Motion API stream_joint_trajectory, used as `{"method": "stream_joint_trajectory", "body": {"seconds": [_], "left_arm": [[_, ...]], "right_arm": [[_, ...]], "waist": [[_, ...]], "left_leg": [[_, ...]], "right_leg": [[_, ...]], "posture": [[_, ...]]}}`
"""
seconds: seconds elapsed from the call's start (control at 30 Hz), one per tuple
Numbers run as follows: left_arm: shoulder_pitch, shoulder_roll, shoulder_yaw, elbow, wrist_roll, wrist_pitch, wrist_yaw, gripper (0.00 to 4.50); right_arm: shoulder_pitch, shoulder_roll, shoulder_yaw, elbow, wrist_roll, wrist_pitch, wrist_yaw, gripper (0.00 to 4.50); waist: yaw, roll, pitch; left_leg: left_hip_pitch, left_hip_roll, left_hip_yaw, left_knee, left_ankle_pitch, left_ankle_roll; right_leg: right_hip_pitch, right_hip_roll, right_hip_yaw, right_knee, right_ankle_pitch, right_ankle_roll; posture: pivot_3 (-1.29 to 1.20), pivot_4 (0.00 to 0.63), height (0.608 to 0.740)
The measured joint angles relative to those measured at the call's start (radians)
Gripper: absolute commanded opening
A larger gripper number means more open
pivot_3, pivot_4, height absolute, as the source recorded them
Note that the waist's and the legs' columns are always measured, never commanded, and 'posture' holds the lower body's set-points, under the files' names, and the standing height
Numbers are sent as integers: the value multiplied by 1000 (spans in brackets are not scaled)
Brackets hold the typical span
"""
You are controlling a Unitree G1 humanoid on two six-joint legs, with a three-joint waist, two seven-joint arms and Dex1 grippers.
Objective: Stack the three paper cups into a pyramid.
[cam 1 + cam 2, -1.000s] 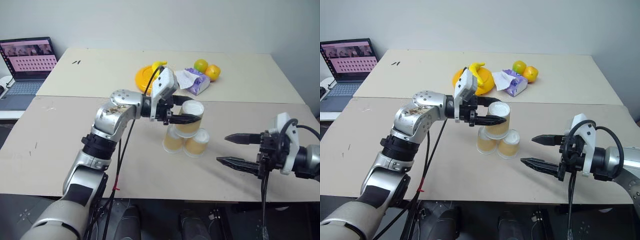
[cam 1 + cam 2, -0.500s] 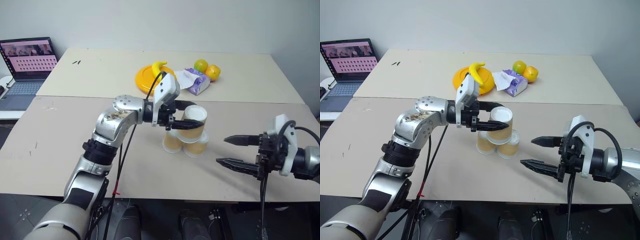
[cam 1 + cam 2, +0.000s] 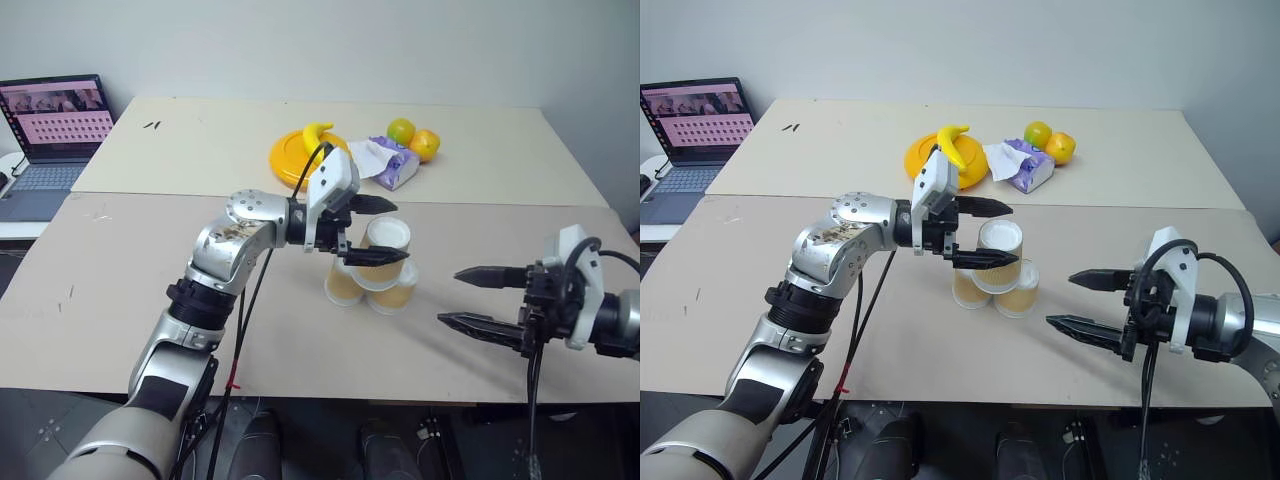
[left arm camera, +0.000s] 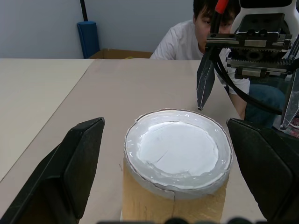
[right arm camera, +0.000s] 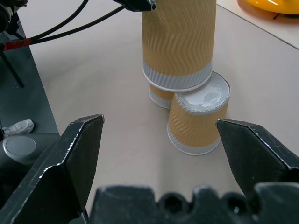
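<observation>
Three tan ribbed paper cups stand upside down as a pyramid in the middle of the near table. The top cup (image 3: 387, 240) rests on the lower left cup (image 3: 343, 285) and the lower right cup (image 3: 393, 293). My left gripper (image 3: 402, 231) is open, with one finger on each side of the top cup and a gap on both sides. In the left wrist view the top cup's white base (image 4: 177, 154) sits between the fingers (image 4: 70, 172). My right gripper (image 3: 450, 296) hangs open to the right of the stack, apart from it, and looks at the cups (image 5: 180, 42).
On the far table are a yellow plate (image 3: 290, 160) with a banana (image 3: 318, 131), two round fruits (image 3: 402, 130), and a crumpled tissue pack (image 3: 385, 160). A laptop (image 3: 50, 125) stands at the far left. A person in a white shirt (image 4: 180, 42) sits beyond the table.
The left gripper lowered the top cup onto the two lower cups, then opened and let go of it. The cup stays in place. The right gripper kept still.
</observation>
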Motion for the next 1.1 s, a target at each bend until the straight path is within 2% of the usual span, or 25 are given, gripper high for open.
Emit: {"method": "stream_joint_trajectory", "body": {"seconds": [0.23, 0.43, 0.57, 0.67, 0.73, 0.9, 0.97, 1.1], "left_arm": [[-17, -11, 14, -26, -27, 41, 28, 4468], [-95, -46, 74, -47, -88, 79, 82, 4468], [-188, -52, 144, 26, -109, 88, 145, 4468], [-248, -23, 236, 91, -134, 92, 190, 4468], [-250, 34, 267, 92, -144, 107, 187, 4468], [-133, 201, 283, -43, -127, 106, 171, 4468], [-28, 266, 281, -96, -102, 100, 169, 4468], [281, 363, 243, -184, -16, 39, 158, 4468]], "right_arm": [[-17, -2, 4, 16, -14, -7, 17, 4500], [-18, -2, 8, 20, -15, -8, 20, 4500], [-24, -3, 8, 25, -17, -10, 28, 4500], [-27, -11, 8, 39, -42, -34, 38, 4500], [-28, -34, 7, 72, -82, -63, 43, 4500], [-10, -76, -7, 152, -160, -116, 89, 4500], [-35, -84, 4, 173, -194, -143, 89, 4500], [-67, -92, 14, 196, -228, -170, 94, 4500]], "waist": [[0, 0, 0], [1, 0, 0], [-1, 0, 0], [-8, 0, 0], [-12, 0, 0], [-15, 0, 0], [-19, 1, -1], [-26, 1, 0]], "left_leg": [[0, 0, 0, 0, 0, 0], [0, 0, 0, 0, 0, 0], [0, 0, 0, 1, 0, 0], [1, 0, 0, 0, 0, 0], [1, 0, 0, 0, 0, 0], [1, 0, 0, -1, 0, 0], [2, 0, 1, -1, 0, 0], [3, 1, 1, -1, 0, -1]], "right_leg": [[0, 0, 0, 0, 0, 0], [0, 0, 0, 0, 0, 0], [0, 0, 0, 1, 0, 1], [0, 0, 0, 1, -1, 2], [0, 0, 0, 1, -1, 2], [0, 0, 0, 1, 0, 1], [1, 0, 1, 1, 0, 0], [1, 0, 0, 3, 0, 0]], "posture": [[0, 150, 732], [0, 150, 732], [0, 150, 732], [0, 150, 732], [0, 150, 732], [0, 150, 732], [0, 150, 732], [0, 150, 732]]}}
